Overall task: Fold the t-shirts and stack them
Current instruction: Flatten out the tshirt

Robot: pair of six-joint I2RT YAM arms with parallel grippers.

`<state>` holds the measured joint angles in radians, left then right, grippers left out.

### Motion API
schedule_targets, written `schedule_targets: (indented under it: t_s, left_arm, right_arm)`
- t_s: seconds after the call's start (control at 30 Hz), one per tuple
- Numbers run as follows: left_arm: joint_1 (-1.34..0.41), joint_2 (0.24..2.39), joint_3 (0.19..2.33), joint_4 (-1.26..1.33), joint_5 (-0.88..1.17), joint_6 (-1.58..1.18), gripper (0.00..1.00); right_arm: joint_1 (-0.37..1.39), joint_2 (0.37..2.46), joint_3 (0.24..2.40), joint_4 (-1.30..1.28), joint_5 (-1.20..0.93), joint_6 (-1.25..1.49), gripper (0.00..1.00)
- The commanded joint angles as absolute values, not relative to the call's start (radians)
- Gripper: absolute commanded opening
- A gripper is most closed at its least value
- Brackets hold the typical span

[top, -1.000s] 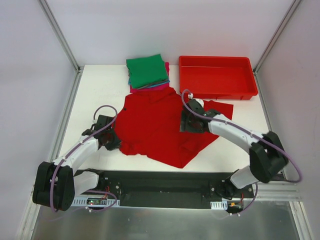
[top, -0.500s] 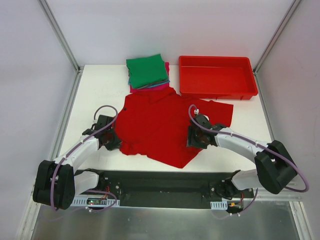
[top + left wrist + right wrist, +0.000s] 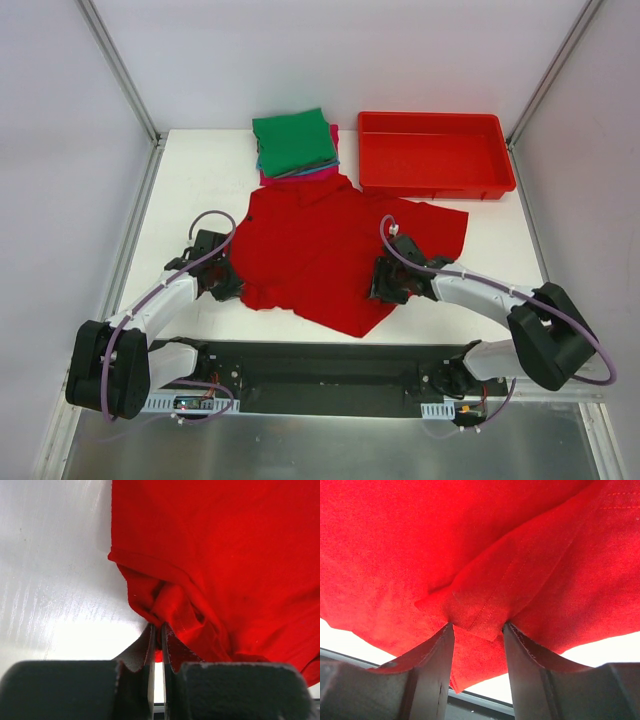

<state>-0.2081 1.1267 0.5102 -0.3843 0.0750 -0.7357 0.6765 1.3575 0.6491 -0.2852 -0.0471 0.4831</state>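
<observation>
A large bright red t-shirt (image 3: 320, 245) lies rumpled and partly folded on the white table. My left gripper (image 3: 228, 281) is shut on its left edge; the wrist view shows a bunched red fold (image 3: 167, 607) pinched between the jaws. My right gripper (image 3: 388, 280) sits on the shirt's right side with its jaws open, a hemmed red flap (image 3: 480, 612) lying between the fingers (image 3: 437, 650). A stack of folded shirts, green (image 3: 293, 140) on top with teal-blue and magenta-pink edges beneath, stands at the back.
A rigid red plastic bin (image 3: 434, 153) stands at the back right, next to the folded stack. Metal frame posts rise at both back corners. The black arm-base rail (image 3: 320, 375) runs along the near table edge.
My right gripper has moved toward the near edge over the red shirt, from the mid right to the lower right part. The left arm has stayed put.
</observation>
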Motion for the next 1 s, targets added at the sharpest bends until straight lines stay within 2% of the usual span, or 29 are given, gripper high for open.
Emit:
schedule_targets:
  t_s: [0.0, 0.13, 0.33, 0.53, 0.7, 0.97]
  left_arm:
    - [-0.207, 1.127, 0.506, -0.376, 0.098, -0.713, 0.0]
    - [-0.207, 1.128, 0.506, -0.376, 0.101, -0.712, 0.0]
    - [-0.207, 1.123, 0.506, -0.374, 0.098, -0.712, 0.0]
    - [-0.206, 1.121, 0.509, -0.374, 0.092, -0.71, 0.0]
    - [-0.207, 1.121, 0.508, -0.374, 0.094, -0.71, 0.0]
    - [-0.206, 1.079, 0.521, -0.376, 0.115, -0.707, 0.0]
  right_arm:
    - [0.678, 1.333, 0.607, -0.235, -0.078, 0.537, 0.47]
    - [0.678, 1.345, 0.617, -0.235, -0.04, 0.543, 0.4]
    - [0.681, 1.321, 0.635, -0.282, 0.052, 0.545, 0.15]
    - [0.683, 1.226, 0.638, -0.334, 0.094, 0.531, 0.01]
    - [0.684, 1.158, 0.612, -0.299, 0.083, 0.511, 0.01]
    - [0.683, 0.961, 0.497, -0.005, 0.169, 0.33, 0.01]
